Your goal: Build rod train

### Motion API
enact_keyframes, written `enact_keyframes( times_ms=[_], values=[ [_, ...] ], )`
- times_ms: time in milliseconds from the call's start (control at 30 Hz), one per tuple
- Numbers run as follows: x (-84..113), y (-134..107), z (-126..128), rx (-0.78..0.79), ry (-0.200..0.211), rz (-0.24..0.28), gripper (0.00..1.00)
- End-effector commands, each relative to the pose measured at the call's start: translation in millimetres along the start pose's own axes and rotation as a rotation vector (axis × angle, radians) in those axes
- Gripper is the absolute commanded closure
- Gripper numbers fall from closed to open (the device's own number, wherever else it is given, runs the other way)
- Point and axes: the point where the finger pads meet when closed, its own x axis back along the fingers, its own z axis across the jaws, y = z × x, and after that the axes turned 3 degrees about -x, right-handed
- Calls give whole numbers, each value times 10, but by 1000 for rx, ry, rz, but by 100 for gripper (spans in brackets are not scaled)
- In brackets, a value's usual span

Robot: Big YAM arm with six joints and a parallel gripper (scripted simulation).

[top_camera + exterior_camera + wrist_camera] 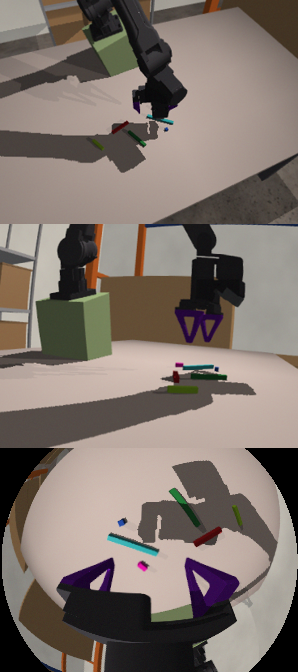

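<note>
My gripper [157, 110] [198, 341] [149, 561] is open and empty, high above the table. In the wrist view the magenta rod [179, 364] [143, 566] lies just beyond the fingertips; in the top view it is hidden. The turquoise rod [160, 119] [198, 367] [133, 545] lies between it and the small blue rod [166, 129] [216, 368] [122, 522]. The green rod [137, 138] [208, 376] [185, 507] lies apart, slanted. The red rod [120, 127] [176, 376] [207, 537] is near it, turned another way. No rods are joined end to end.
The lime rod [97, 144] [182, 389] [237, 515] lies on the far side of the red rod from the turquoise one. A green block [117, 54] [65, 327] carries the arm's base at the table's back edge. The arm's shadow falls over the green, red and lime rods.
</note>
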Motion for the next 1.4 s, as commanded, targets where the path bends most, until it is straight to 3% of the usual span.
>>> enact_keyframes(
  times_ms=[0, 133, 167, 433, 467, 633, 667, 900, 1367],
  values=[
    [80, 107, -74, -112, 15, -30, 0],
    [66, 44, 7, -85, 14, -25, 0],
    [78, 154, -189, -234, 18, -32, 0],
    [69, 104, -125, -211, 15, -28, 0],
    [77, 186, -296, -341, 19, -31, 0],
    [77, 181, -298, -340, 17, -30, 0],
    [76, 208, -381, -425, 18, -32, 0],
    [74, 226, -461, -502, 17, -32, 0],
    [62, 187, -408, -486, 15, -27, 0]
  ],
)
